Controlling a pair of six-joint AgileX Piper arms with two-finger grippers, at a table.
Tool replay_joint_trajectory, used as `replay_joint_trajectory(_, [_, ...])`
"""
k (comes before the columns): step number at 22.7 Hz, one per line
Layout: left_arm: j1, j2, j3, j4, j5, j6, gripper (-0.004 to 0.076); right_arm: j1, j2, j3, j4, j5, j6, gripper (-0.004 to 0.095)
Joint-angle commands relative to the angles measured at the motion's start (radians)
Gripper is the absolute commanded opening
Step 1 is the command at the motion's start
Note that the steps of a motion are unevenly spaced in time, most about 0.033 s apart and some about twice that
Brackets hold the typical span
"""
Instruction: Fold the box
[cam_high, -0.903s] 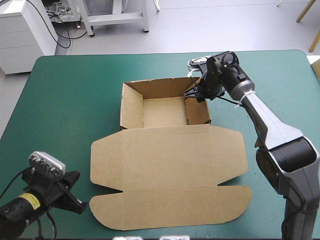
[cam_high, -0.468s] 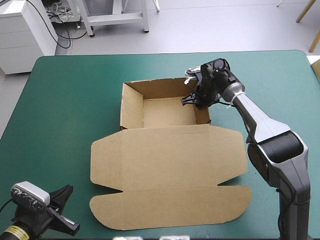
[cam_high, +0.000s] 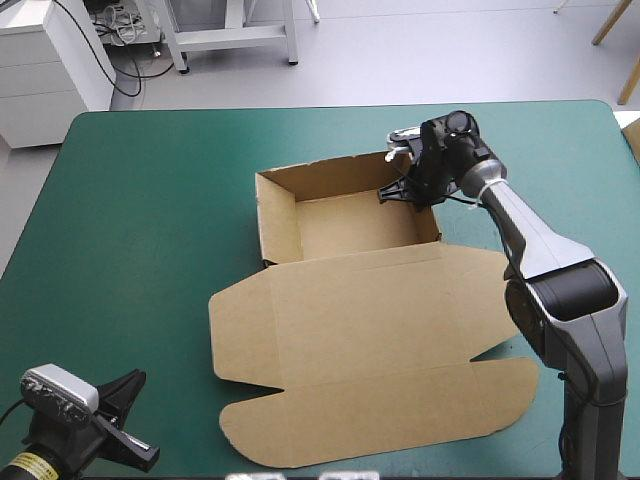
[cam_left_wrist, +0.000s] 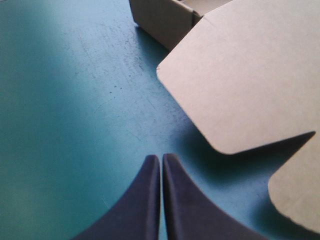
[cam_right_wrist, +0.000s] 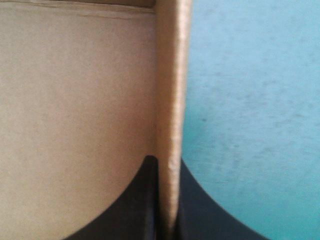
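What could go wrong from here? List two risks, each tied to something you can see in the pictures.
1. The right arm's jaws are shut on only the thin right wall of the box; a pull might crease it or drag the whole box askew.
2. The left arm's jaws are shut over bare teal-green cover, beside the lid without touching it, so nothing pins the box; it could slide rather than fold.

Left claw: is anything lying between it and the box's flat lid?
Nothing visible. The left claw, shut, is over bare teal-green cover, and only that cover separates it from the rounded lid flap of the box. The right claw is shut on the right tray wall.
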Motion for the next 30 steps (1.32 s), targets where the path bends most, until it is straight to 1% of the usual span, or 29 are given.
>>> replay_joint_trajectory(1, [-0.008, 0.016, -0.024, -0.014, -0.075, -0.012, -0.0008, -0.101, -0.061, -0.032, -0.053, -0.011, -0.049, -0.0021])
replay_joint_trajectory(3, [-0.008, 0.016, -0.024, -0.014, -0.075, -0.012, -0.0008, -0.158, -0.061, -0.032, -0.053, -0.011, -0.063, -0.0022])
replay_joint_trajectory(4, [-0.008, 0.016, -0.024, -0.014, -0.075, -0.012, -0.0008, -0.228, -0.061, -0.032, -0.053, -0.011, -0.082, -0.0022])
replay_joint_trajectory(5, [-0.008, 0.016, -0.024, -0.014, -0.075, -0.012, -0.0008, -0.256, -0.061, -0.032, -0.053, -0.011, -0.088, -0.0022])
replay_joint_trajectory(6, [-0.008, 0.016, -0.024, -0.014, -0.075, -0.012, -0.0008, -0.330, -0.061, -0.032, -0.053, -0.011, -0.097, -0.0022])
replay_joint_trajectory(7, [-0.008, 0.016, -0.024, -0.014, -0.075, -0.012, -0.0008, -0.368, -0.061, -0.032, -0.053, -0.011, -0.099, -0.0022])
replay_joint_trajectory(8, [-0.008, 0.016, -0.024, -0.014, -0.075, -0.012, -0.0008, -0.441, -0.061, -0.032, -0.053, -0.011, -0.114, -0.0022])
replay_joint_trajectory(9, [-0.008, 0.016, -0.024, -0.014, -0.075, -0.012, -0.0008, -0.470, -0.061, -0.032, -0.053, -0.011, -0.122, -0.0022])
replay_joint_trajectory(10, [-0.008, 0.016, -0.024, -0.014, -0.075, -0.012, -0.0008, -0.539, -0.061, -0.032, -0.053, -0.011, -0.135, -0.0022])
replay_joint_trajectory(11, [-0.008, 0.016, -0.024, -0.014, -0.075, -0.012, -0.0008, -0.566, -0.061, -0.032, -0.053, -0.011, -0.135, -0.0022])
replay_joint_trajectory(13, [-0.008, 0.016, -0.024, -0.014, -0.075, -0.012, -0.0008, -0.678, -0.061, -0.032, -0.053, -0.011, -0.135, -0.0022])
replay_joint_trajectory(15, [-0.008, 0.016, -0.024, -0.014, -0.075, -0.012, -0.0008, -0.752, -0.061, -0.032, -0.047, -0.011, -0.135, -0.0021])
replay_joint_trajectory(17, [-0.008, 0.016, -0.024, -0.014, -0.075, -0.012, -0.0008, -0.798, -0.061, -0.032, -0.045, -0.011, -0.135, -0.0020])
replay_joint_trajectory(20, [-0.008, 0.016, -0.024, -0.014, -0.075, -0.009, -0.0008, -0.823, -0.061, -0.032, -0.052, -0.011, -0.135, -0.0018])
replay_joint_trajectory(22, [-0.008, 0.016, -0.024, -0.014, -0.075, -0.008, -0.0008, -0.823, -0.061, -0.032, -0.052, -0.011, -0.145, 0.0031])
replay_joint_trajectory(25, [-0.008, 0.016, -0.024, -0.014, -0.075, -0.008, -0.0008, -0.823, -0.061, -0.032, -0.014, -0.011, -0.190, 0.0190])
replay_joint_trajectory(26, [-0.008, 0.016, -0.024, -0.014, -0.075, -0.008, -0.0008, -0.823, -0.061, -0.032, -0.002, -0.011, -0.192, 0.0285])
replay_joint_trajectory(28, [-0.008, 0.016, -0.024, -0.014, -0.075, -0.008, -0.0008, -0.823, -0.068, -0.032, 0.016, -0.011, -0.191, 0.0435])
replay_joint_trajectory(30, [-0.008, 0.016, -0.024, -0.014, -0.075, -0.008, -0.0008, -0.823, -0.082, -0.032, 0.021, -0.011, -0.191, 0.0557])
